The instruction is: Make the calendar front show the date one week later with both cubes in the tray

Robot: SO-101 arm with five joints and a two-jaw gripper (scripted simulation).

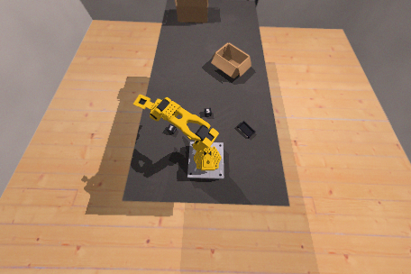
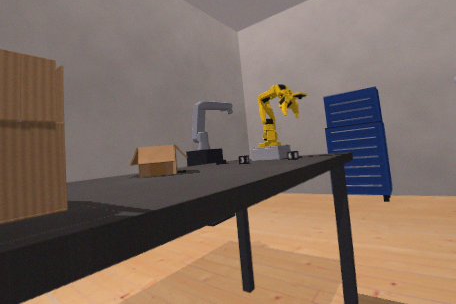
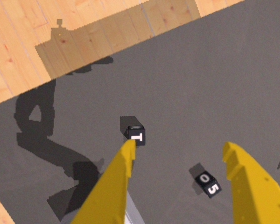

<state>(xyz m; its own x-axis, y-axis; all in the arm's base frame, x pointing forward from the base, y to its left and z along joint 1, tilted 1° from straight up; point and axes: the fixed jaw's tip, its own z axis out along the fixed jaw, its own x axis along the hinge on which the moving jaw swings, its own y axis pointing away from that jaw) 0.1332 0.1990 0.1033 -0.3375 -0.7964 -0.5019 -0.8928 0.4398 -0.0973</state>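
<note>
A black cube (image 1: 171, 129) (image 2: 292, 155) (image 3: 136, 136) lies on the table left of the arm's base in the top view; a white 1 or T-like mark shows on its upper side in the wrist view. The other black cube (image 1: 207, 112) (image 2: 243, 160) (image 3: 207, 183) stands beyond the base, with a 0 and a 5 on two of its faces. The small black tray (image 1: 245, 129) is empty, right of the base; its month name cannot be read. My gripper (image 2: 291, 114) (image 3: 180, 145) is open and empty, high above the table, its fingertips apart.
An open cardboard box (image 1: 223, 62) (image 2: 157, 168) lies farther up the table (image 1: 189, 56). A taller carton (image 1: 192, 8) (image 2: 32, 162) stands at the far end. The arm's grey base plate (image 1: 193, 172) is near the front edge. A grey arm (image 2: 198, 122) and a blue cabinet (image 2: 357, 152) stand behind.
</note>
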